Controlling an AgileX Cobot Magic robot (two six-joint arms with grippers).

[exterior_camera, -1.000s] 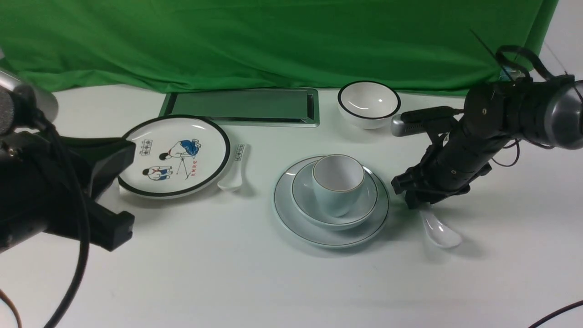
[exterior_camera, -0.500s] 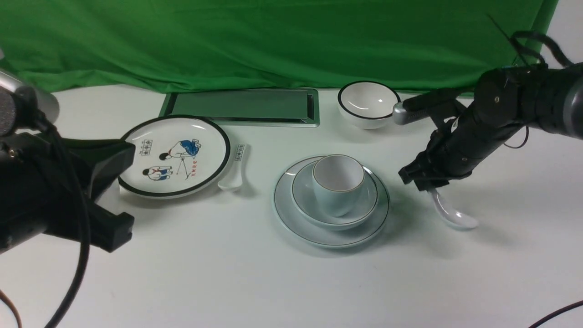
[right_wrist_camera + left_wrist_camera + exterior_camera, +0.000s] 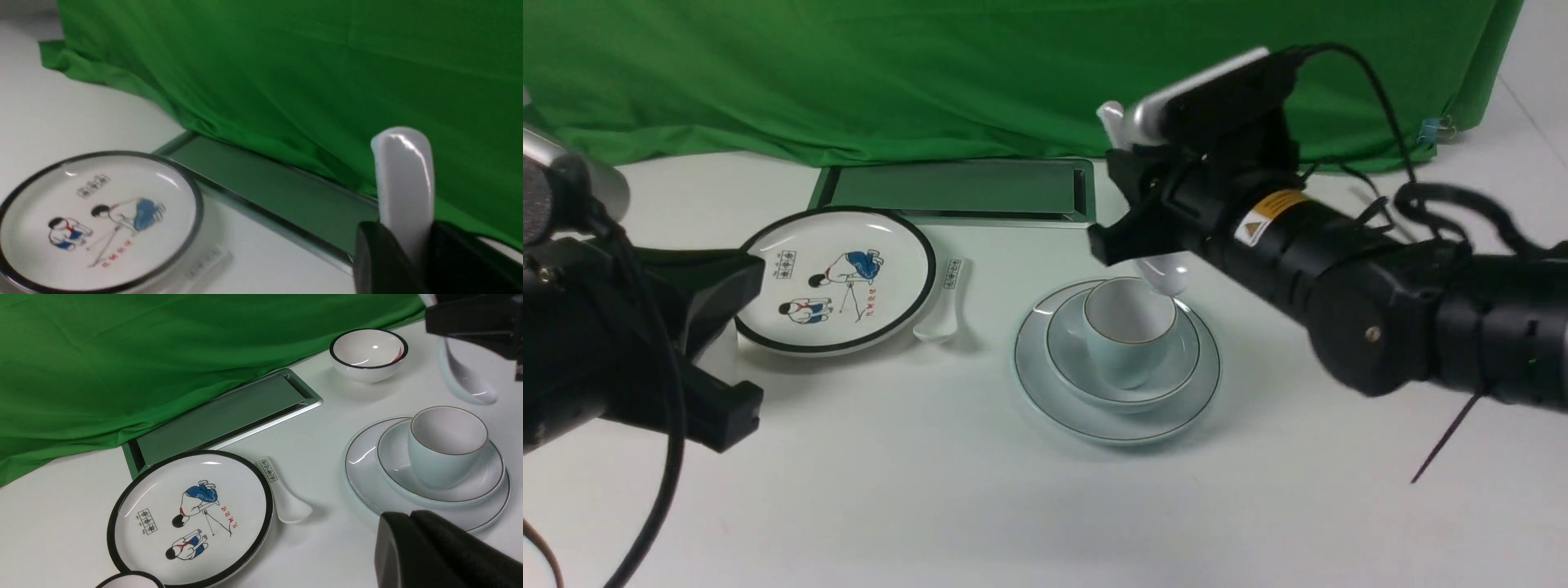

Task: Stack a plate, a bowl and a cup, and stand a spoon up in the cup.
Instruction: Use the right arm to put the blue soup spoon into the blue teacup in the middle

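— Right gripper (image 3: 1147, 241) pinches the spoon (image 3: 1168, 279) by its handle, scoop end hanging by the far rim of the cup (image 3: 1129, 327), not yet inside.
— Risk: lowered off-centre, it could clip that rim and tip the cup in the bowl (image 3: 1176, 371) — or the glossy handle might slip.
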